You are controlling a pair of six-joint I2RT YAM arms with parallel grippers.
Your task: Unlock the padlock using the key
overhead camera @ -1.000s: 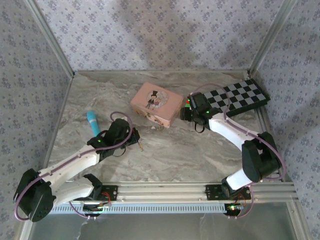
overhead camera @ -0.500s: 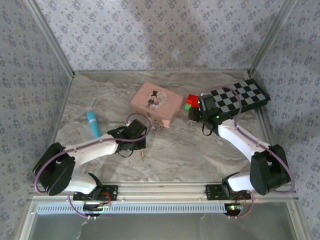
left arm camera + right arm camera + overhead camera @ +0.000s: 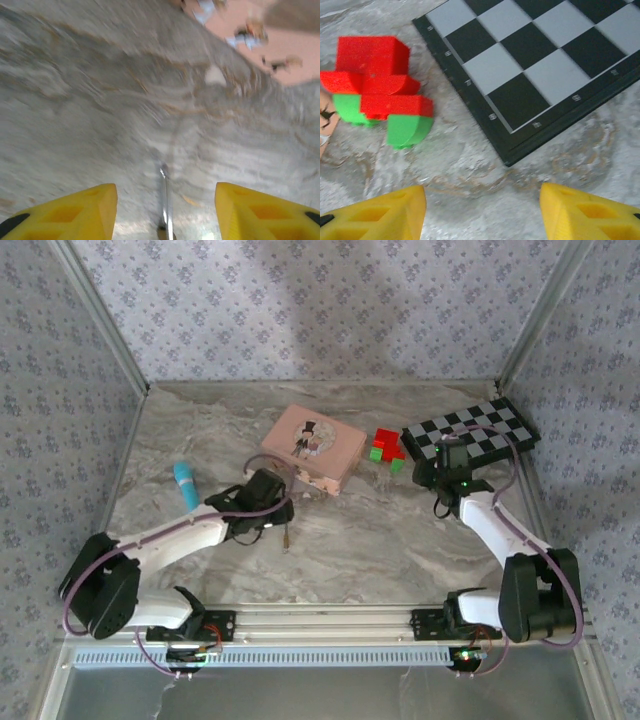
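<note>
Starting at the near edge of the marbled worktop, you have both arms bolted side by side and stretched inward. Your left claw hangs low over the middle of the worktop, slightly toward the left edge. In its wrist view the claw is spread wide, with the yellow fingers well apart and gripping nothing.

Between them, on the bare surface and clear of both fingers, lies a thin silver bar with a brass bit at its near end. This looks to be the padlock, though the blur will not let you tell shackle from key. From above, the padlock is a tiny brass speck just beside the claw, on its near-right side. A turquoise tube lies toward the left edge.

Your right claw sits over the right half of the worktop. Its wrist view shows that claw is wide and empty too.

Beyond the left claw, toward the far edge, rests the pink illustrated box; a corner of this box shows in the left wrist view. Red and green blocks lie between it and a chessboard angled into the far right corner. In the right wrist view the blocks are near the chessboard but apart from it.
</note>
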